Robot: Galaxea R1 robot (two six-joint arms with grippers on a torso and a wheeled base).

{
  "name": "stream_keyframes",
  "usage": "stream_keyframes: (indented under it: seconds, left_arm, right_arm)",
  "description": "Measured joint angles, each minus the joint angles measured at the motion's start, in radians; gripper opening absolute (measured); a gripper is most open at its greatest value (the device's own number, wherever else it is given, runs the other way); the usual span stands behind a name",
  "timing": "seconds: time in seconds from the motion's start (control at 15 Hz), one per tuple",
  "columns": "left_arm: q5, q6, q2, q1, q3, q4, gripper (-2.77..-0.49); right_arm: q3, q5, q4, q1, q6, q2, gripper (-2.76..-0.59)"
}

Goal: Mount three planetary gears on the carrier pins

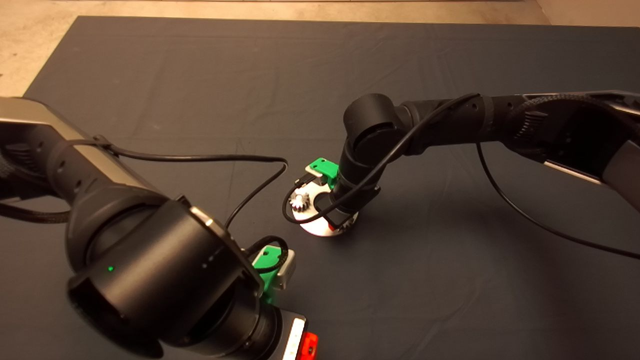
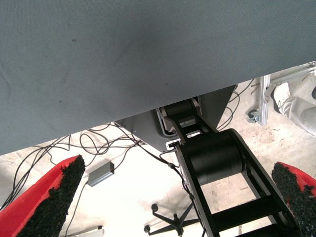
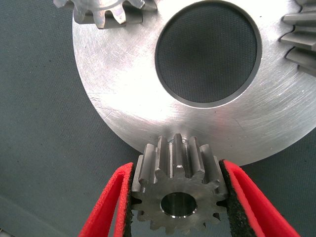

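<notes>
Hiding part of the silver plate (image 1: 315, 227), the right gripper (image 3: 177, 207) is pinching a planetary gear (image 3: 175, 190); the left gripper's (image 2: 163, 202) fingers are spread.

**What you can't see well**

In the head view, the right arm covers the right part of the silver plate (image 1: 316, 226), so only one gear (image 1: 300, 202) shows fully there. The right gripper is hidden under the arm.

In the right wrist view, two gears (image 3: 101, 12) (image 3: 302, 37) are cut off at the top edge and upper right edge. The held gear (image 3: 175, 197) hides any pin below it.
</notes>
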Motion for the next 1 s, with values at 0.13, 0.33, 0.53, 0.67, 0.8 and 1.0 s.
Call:
stream_keyframes:
  seconds: [0.13,0.33,0.53,0.67,0.8,1.0]
  left_arm:
    - [0.0,0.0,0.0,0.0,0.0,0.0,-0.51]
    - [0.0,0.0,0.0,0.0,0.0,0.0,-0.51]
    - [0.0,0.0,0.0,0.0,0.0,0.0,-0.51]
    - [0.0,0.0,0.0,0.0,0.0,0.0,-0.51]
    - [0.0,0.0,0.0,0.0,0.0,0.0,-0.51]
    - [0.0,0.0,0.0,0.0,0.0,0.0,-0.51]
  right_arm:
    - [0.0,0.0,0.0,0.0,0.0,0.0,-2.35]
    - [0.001,0.0,0.0,0.0,0.0,0.0,-2.34]
    - [0.001,0.0,0.0,0.0,0.0,0.0,-2.33]
    - [0.001,-0.001,0.0,0.0,0.0,0.0,-2.25]
    - [0.004,-0.001,0.0,0.0,0.0,0.0,-2.25]
    - [0.015,-0.004,0.0,0.0,0.0,0.0,-2.2]
